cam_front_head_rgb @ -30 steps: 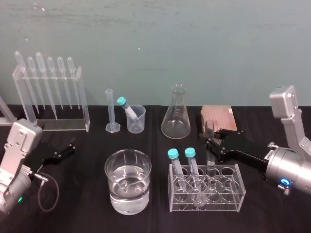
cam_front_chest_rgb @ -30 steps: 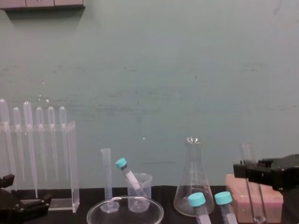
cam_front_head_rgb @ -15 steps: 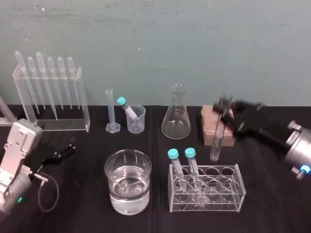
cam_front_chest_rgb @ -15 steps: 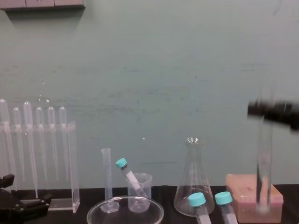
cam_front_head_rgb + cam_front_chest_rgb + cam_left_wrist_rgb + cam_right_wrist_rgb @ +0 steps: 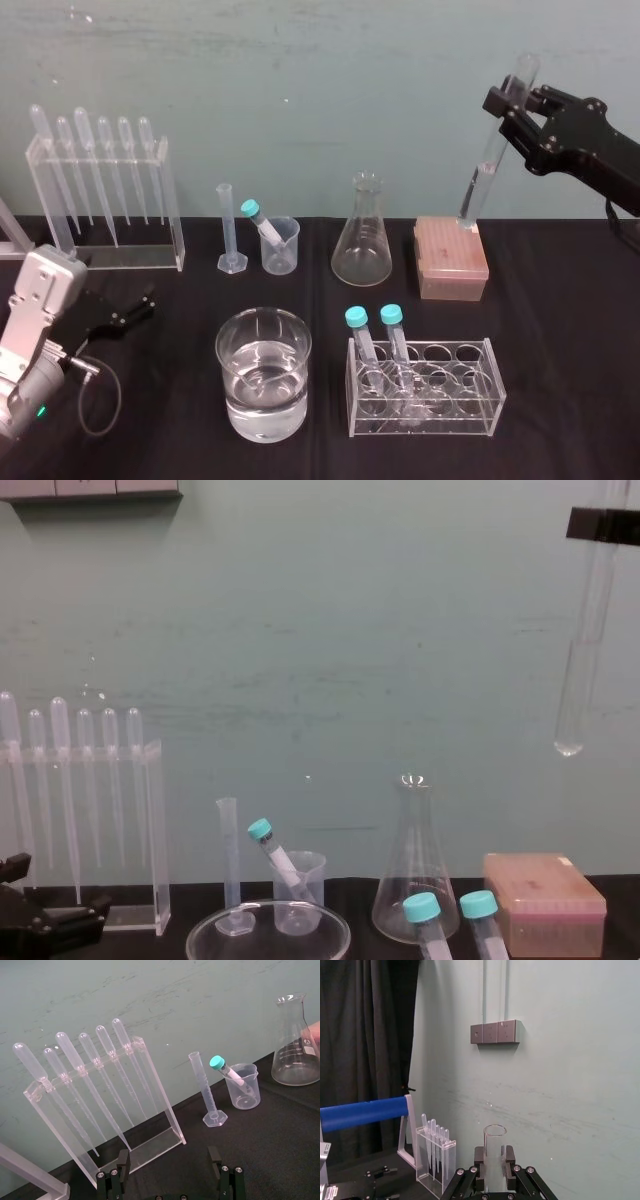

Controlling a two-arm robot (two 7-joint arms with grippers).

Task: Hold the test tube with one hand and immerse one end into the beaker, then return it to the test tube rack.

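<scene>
My right gripper [image 5: 512, 108] is up high, clenched on the test tube [image 5: 485, 170] just below its open rim; the tube hangs tilted beneath the gripper, rounded end down, well above the pink box [image 5: 452, 265]; the test tube rack [image 5: 470, 408] sits lower and nearer me, with two teal-capped tubes [image 5: 358, 335] in its left holes and its right holes open; the beaker [image 5: 228, 365] of water stands low to the gripper's left, just beside the rack; the conical flask [image 5: 362, 245] stands below-left; my left gripper [image 5: 135, 305] lies low over the worktop [image 5: 560, 380], fingers apart.
</scene>
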